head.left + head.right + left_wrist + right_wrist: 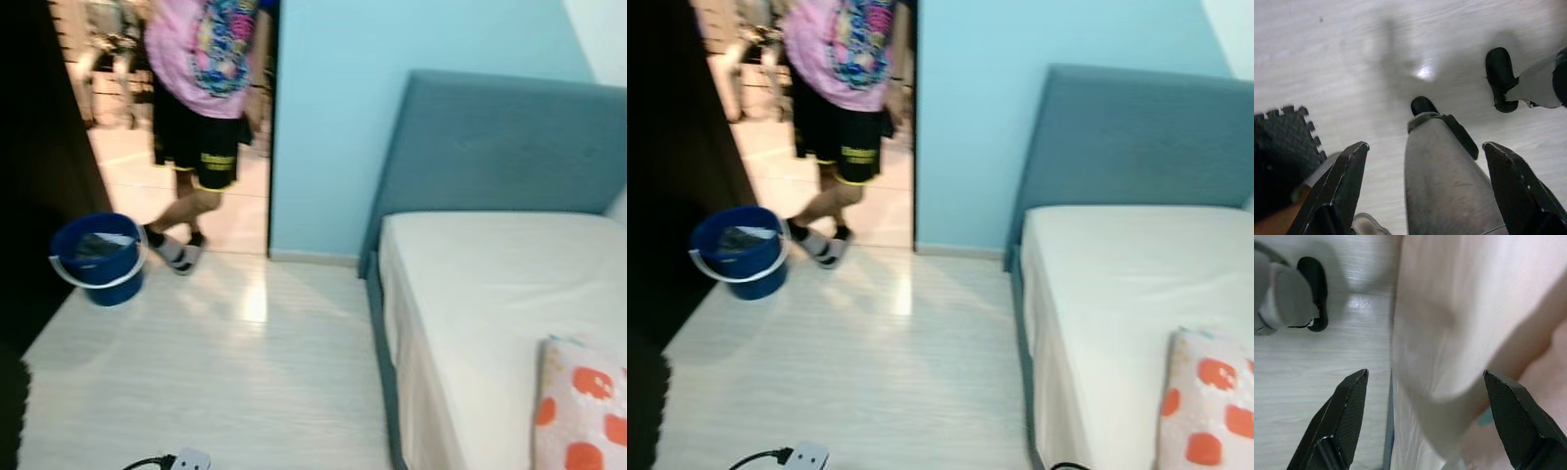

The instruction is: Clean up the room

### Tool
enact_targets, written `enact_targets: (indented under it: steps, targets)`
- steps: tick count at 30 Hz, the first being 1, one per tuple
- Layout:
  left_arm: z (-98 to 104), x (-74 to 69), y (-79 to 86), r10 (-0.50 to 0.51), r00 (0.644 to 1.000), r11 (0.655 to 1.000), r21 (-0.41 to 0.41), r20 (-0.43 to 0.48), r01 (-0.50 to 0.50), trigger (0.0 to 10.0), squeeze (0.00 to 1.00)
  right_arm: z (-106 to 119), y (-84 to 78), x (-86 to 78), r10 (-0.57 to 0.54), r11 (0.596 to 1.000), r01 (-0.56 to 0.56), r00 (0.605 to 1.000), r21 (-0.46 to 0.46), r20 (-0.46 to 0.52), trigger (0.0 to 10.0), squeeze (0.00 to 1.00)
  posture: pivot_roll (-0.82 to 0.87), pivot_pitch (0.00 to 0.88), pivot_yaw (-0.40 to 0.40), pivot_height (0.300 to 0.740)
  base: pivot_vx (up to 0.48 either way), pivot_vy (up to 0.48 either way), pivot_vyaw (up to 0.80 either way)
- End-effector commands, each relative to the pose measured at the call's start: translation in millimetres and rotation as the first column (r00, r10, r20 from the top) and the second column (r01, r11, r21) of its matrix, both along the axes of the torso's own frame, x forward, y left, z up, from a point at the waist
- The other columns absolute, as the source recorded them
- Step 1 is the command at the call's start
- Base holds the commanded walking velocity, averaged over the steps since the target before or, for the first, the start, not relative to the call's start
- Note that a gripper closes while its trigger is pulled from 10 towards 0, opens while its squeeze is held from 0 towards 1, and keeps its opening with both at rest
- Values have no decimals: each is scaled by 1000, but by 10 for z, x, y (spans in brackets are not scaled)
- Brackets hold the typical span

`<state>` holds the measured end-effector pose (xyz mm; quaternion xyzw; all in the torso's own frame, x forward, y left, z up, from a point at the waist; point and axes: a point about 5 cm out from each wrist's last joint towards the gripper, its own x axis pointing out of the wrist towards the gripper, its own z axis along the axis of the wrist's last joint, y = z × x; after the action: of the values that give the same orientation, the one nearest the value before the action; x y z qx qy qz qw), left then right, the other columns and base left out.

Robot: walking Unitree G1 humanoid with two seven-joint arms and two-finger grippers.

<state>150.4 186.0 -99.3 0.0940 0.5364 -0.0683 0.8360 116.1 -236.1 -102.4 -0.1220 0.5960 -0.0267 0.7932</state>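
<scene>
While both arms moved, left end effector [1425, 161] and right end effector [1422, 396] were spread and empty, aimed at the floor [225, 382]. The bed was within reach. The pillow [580, 406] lay at the near right edge of the bed [490, 294], nearer the right arm; the blue bucket [98, 259] sat far left by the doorway, beside a person [201, 98].

Bed [490, 294] at right, headboard [490, 147] against the back wall [333, 117]. Pillow [580, 406] on the mattress, near right corner of view. Floor [245, 372] left of the bed. Bucket [98, 259] on the floor far left, by the doorway. Person [201, 88] stands in the doorway, just behind and right of the bucket. Part of the robot at the near edge.
</scene>
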Motion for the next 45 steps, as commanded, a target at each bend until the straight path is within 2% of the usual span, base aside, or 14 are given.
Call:
enact_targets:
  steps: [1, 16, 32, 45]
  targets:
    - [-7, -15, -11, -8, 1000, 1000, 2, -6, 8, 10000, 0, 8, -31, 1, -5, 1000, 5, 1000, -11, 3, 10000, 0, 45, 0, -73, 740, 0, 0, -775]
    - [1, 8, -18, -12, 1000, 1000, 1, 0, 12, 10000, 0, 14, 2, 49, -4, 1000, 5, 1000, -13, 15, 10000, 0, 42, 0, -74, 740, 0, 0, -780]
    - [-3, -1, -19, -13, 1000, 1000, 5, 0, 13, 10000, 0, 13, -66, -12, -4, 1000, 4, 1000, -20, 6, 10000, 0, 45, 0, -77, 740, 0, 0, -781]
    - [-9, -16, -20, -18, 1000, 1000, 11, -3, 18, 10000, 0, 0, 2, -1, 19, 1000, -19, 1000, -14, 2, 10000, 0, 52, 0, -83, 740, 0, 0, -779]
